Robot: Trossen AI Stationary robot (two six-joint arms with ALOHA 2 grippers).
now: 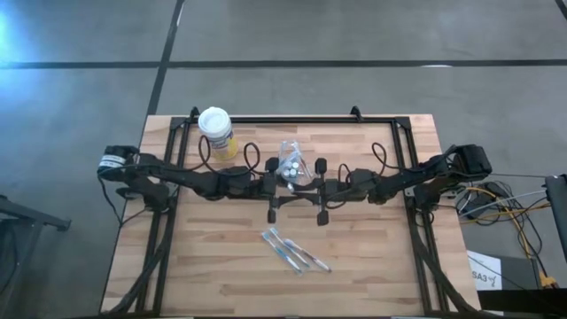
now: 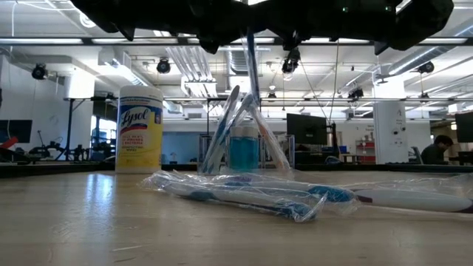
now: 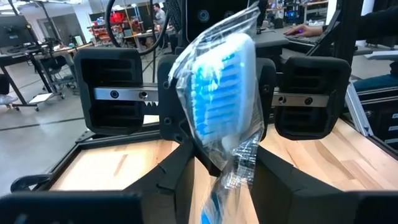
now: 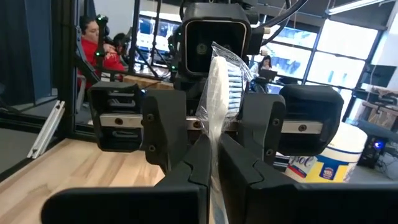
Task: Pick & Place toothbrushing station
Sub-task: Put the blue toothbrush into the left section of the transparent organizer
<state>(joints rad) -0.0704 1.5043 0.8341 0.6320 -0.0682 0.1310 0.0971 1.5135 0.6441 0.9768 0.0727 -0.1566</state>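
**Wrapped toothbrush pinched by the right gripper, between the left gripper's part-open fingers, above mid-table**

Your wrapped toothbrush (image 4: 225,81) stands upright in the air over the middle of the table, sealed in clear plastic, its bristled head on top. In the low view it rises as a slim blue handle (image 2: 252,66) into the dark arms overhead. The right gripper (image 4: 213,158) has its fingers pressed tight on the wrapper just below the head. Facing it, the left gripper (image 3: 222,165) has its two fingers part-way apart with the blue brush and its crinkled plastic between them; you cannot tell whether they press on it yet. From above, both grippers meet at the table's centre, directly beside the clear holder (image 1: 290,164), which sits toward the far edge with small white-capped pieces on top and more brushes leaning in it (image 2: 230,125). Nearer you, several wrapped toothbrushes (image 1: 294,250) lie flat on the wood, close together. The yellow Lysol canister (image 1: 216,133) with its white lid stands at the far left, apart from the holder
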